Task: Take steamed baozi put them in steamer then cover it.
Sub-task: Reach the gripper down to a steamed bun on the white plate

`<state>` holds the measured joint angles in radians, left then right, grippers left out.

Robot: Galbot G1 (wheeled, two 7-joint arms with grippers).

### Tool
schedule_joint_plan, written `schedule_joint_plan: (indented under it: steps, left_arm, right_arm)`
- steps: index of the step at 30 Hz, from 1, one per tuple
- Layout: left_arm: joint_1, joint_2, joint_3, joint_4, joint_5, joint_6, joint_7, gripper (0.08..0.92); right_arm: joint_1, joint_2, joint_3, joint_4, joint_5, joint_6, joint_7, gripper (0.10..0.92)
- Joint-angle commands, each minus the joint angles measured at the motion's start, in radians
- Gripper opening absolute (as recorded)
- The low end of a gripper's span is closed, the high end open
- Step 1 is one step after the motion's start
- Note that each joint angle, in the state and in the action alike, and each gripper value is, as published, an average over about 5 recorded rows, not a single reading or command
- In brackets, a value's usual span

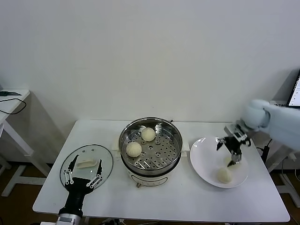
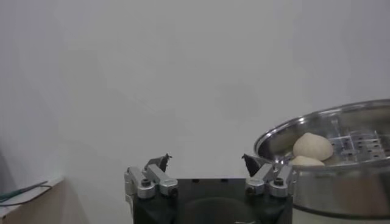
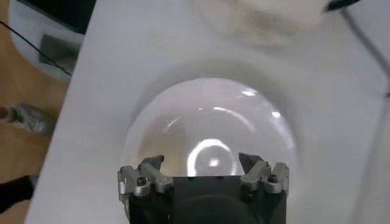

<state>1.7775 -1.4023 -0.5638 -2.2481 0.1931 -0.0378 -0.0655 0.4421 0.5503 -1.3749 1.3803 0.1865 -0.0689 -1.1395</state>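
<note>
Two baozi (image 1: 140, 142) in steamer (image 1: 174, 133), two on plate (image 1: 199, 159)

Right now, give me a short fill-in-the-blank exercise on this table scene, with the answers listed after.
1. The steamer holds ____ baozi on its perforated tray.
2. The glass cover lies on the table beside the steamer, under the open ____ tool.
3. The open right tool hovers over the white ____, where another baozi lies.

Answers: two; left; plate

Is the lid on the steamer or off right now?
Off. The glass lid lies flat on the table left of the steamer, whose open top shows two buns inside.
</note>
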Motion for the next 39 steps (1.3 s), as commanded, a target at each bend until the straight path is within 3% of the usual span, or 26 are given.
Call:
schedule_joint_plan:
  steps: [1, 26, 39]
  left_arm:
    - [0.003, -0.003, 0.000, 0.004, 0.003, -0.001, -0.001, 0.823]
    - [-0.002, -0.006, -0.016, 0.015, 0.002, -0.005, -0.003, 0.823]
    - [-0.001, 0.000, -0.019, 0.009, 0.000, -0.002, -0.004, 0.823]
  right_arm:
    - [-0.192, -0.049, 0.093, -0.009, -0.056, -0.010, 0.085, 0.823]
    - [-0.274, -0.014, 0.163, -0.059, -0.106, -0.024, 0.135, 0.817]
    - [-0.178, -0.008, 0.142, -0.029, -0.087, -0.016, 0.086, 0.637]
